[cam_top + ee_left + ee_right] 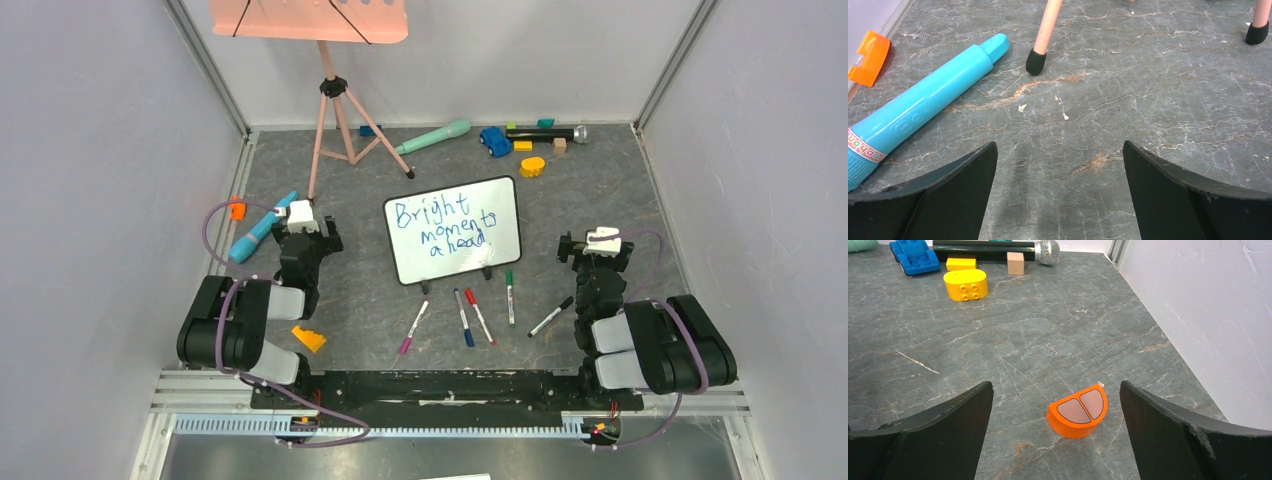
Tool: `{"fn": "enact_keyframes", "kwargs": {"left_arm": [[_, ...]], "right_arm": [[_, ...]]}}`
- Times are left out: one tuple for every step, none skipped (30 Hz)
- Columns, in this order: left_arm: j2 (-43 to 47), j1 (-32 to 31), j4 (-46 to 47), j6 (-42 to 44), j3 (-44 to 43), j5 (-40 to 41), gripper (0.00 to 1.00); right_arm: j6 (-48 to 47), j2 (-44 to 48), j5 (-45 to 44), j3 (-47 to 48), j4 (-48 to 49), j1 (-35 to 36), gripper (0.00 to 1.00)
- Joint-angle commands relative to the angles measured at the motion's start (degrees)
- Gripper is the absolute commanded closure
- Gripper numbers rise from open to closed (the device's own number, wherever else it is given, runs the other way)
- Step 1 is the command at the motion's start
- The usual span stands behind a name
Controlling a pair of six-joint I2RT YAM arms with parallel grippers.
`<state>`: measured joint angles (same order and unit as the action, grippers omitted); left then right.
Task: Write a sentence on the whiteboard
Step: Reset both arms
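Observation:
The whiteboard (503,203) stands tilted on its two feet in the middle of the table. The sentence (445,227) on it reads "Bright moments ahead" in blue, in three lines. Several markers lie in front of it: pink (413,327), blue (463,318), red (479,316), green (509,297) and black (551,316). My left gripper (297,213) is left of the board, open and empty (1059,145) over bare table. My right gripper (600,240) is right of the board, open and empty (1055,385). An orange half-round piece (1078,411) lies on the table between its fingers, touching neither.
A pink music stand (310,20) on a tripod (335,120) stands at the back left. A teal toy microphone (923,107) and an orange piece (869,57) lie by my left gripper. A green microphone (432,136), blue car (914,256), black microphone (988,250) and yellow blocks (966,284) lie at the back.

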<state>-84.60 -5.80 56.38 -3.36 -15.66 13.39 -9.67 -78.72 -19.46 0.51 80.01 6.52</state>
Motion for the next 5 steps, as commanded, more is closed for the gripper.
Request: {"fn": "enact_keyframes", "kwargs": {"left_arm": [[-0.08, 0.27, 3.42, 2.25, -0.27, 0.45, 0.0], [-0.07, 0.34, 3.07, 2.2, -0.39, 0.27, 0.0], [-0.04, 0.35, 2.92, 2.16, -0.42, 0.24, 0.0], [0.03, 0.35, 3.02, 2.21, -0.42, 0.24, 0.0], [0.1, 0.35, 3.18, 2.24, -0.28, 0.28, 0.0]], "right_arm": [[0.44, -0.29, -0.92, -5.84, 2.17, -0.02, 0.02], [0.44, -0.22, -0.86, -5.87, 2.17, -0.03, 0.02], [0.44, -0.21, -0.93, -5.79, 2.17, -0.03, 0.02], [0.44, -0.29, -0.92, -5.87, 2.17, -0.06, 0.02], [0.44, -0.23, -0.92, -5.81, 2.17, -0.02, 0.02]]}}
